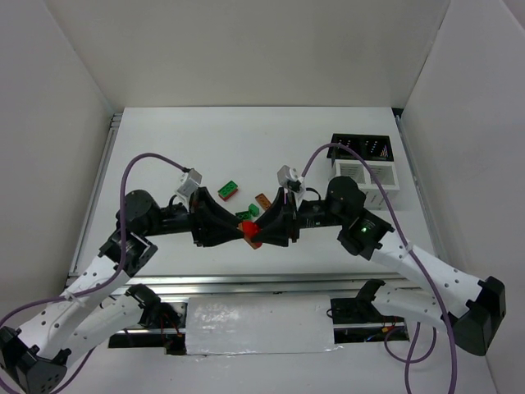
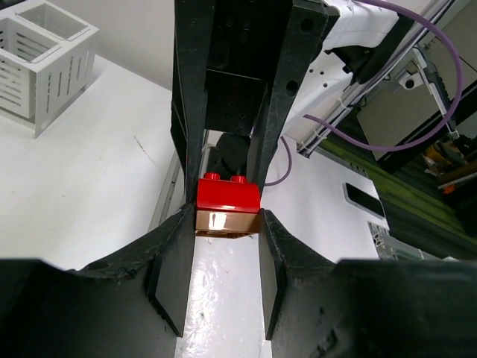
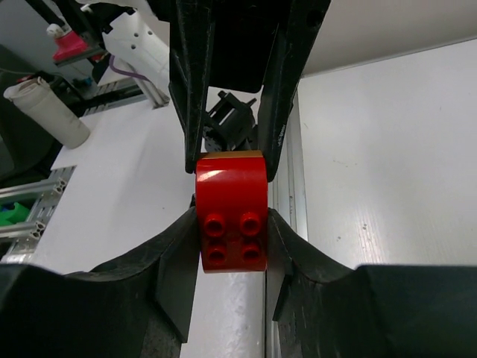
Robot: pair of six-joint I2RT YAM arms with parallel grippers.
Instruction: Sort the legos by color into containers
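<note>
A two-colour lego stack hangs between both grippers above the table's near middle: a red brick (image 1: 248,227) (image 3: 231,224) stuck to an orange-brown brick (image 2: 226,222). My left gripper (image 1: 242,231) (image 2: 227,224) is shut on the orange-brown half. My right gripper (image 1: 257,232) (image 3: 231,231) comes from the opposite side, its pads pressed against both sides of the red half. Three green legos (image 1: 229,190) (image 1: 246,215) and an orange-brown one (image 1: 262,201) lie on the table just behind. The black container (image 1: 363,148) and white container (image 1: 367,176) stand at the back right.
The white slatted container (image 2: 45,67) shows at the top left of the left wrist view. An aluminium rail (image 1: 246,283) runs along the table's near edge under the grippers. White walls enclose the table on three sides.
</note>
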